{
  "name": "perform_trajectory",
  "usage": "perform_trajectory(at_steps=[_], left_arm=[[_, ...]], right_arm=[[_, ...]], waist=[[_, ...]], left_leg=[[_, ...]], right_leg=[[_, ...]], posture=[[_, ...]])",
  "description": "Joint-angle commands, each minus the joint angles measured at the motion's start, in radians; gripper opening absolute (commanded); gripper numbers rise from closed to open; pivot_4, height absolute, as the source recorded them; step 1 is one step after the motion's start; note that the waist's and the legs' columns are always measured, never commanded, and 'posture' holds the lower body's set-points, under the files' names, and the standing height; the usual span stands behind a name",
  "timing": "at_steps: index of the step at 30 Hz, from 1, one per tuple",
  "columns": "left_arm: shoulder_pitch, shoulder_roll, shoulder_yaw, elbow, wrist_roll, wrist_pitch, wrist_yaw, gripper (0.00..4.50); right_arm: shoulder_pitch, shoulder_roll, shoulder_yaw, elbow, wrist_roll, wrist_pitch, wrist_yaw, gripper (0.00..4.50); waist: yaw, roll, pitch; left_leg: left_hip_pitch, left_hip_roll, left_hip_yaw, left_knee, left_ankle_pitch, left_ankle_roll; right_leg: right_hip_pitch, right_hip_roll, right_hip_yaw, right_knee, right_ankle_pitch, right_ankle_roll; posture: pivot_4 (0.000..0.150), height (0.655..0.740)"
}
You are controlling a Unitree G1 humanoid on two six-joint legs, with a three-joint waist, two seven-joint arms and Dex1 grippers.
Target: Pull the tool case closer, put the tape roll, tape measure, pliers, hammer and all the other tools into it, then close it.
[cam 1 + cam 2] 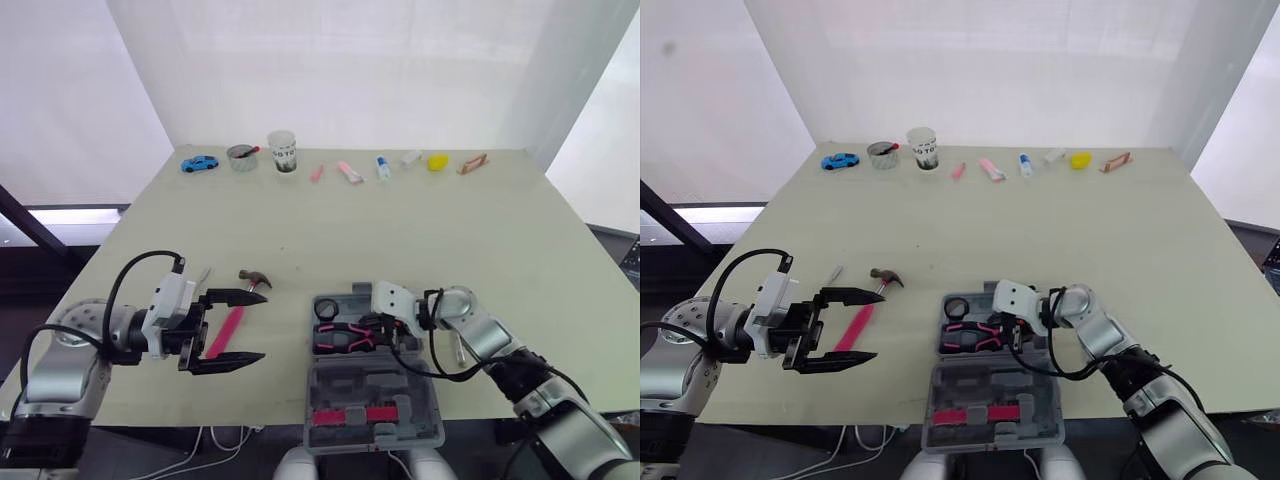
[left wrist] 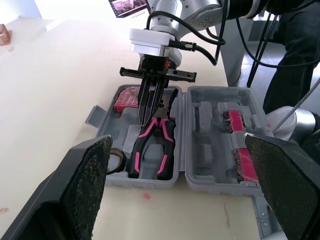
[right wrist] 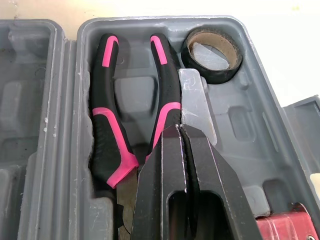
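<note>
Right wrist view: right gripper (image 3: pixel 181 129) hovering closed over pliers (image 3: pixel 107 145) in tool case (image 3: pixel 65 100).

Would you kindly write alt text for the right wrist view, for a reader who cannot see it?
The right gripper, shut, points into the open grey tool case over the pink-and-black pliers. A tape roll and a red tape measure also sit in the case.

The left arm reaches in from the robot's left with its forearm about level. The left gripper (image 1: pixel 262 326) is spread wide, both black fingers pointing toward the robot's right. The right arm bends inward at the elbow, and the right gripper (image 3: pixel 181 129) angles downward, fingers pressed together.
</note>
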Motion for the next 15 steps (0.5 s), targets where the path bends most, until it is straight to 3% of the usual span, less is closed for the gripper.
perform_trajectory(at_steps=[1,15], left_arm=[[0.006,0.005,0.023,-0.016,-0.004,-0.010,-0.001,4.50],[0.011,-0.006,0.008,-0.019,0.005,0.004,0.027,4.50]], right_arm=[[0.070,-0.001,0.112,0.155,-0.114,-0.004,-0.002,0.05],[0.057,0.048,0.089,0.345,-0.171,-0.118,-0.077,0.05]], waist=[[-0.002,-0.001,-0.005],[-0.005,-0.004,-0.027]], left_leg=[[0.001,0.000,0.000,-0.001,0.000,0.000],[0.033,0.003,0.003,-0.016,0.000,0.000]], right_leg=[[0.000,0.000,0.000,0.000,0.000,0.000],[0.018,-0.002,0.008,-0.001,-0.004,-0.003]], posture=[[0.150,0.7400],[0.150,0.7400]])
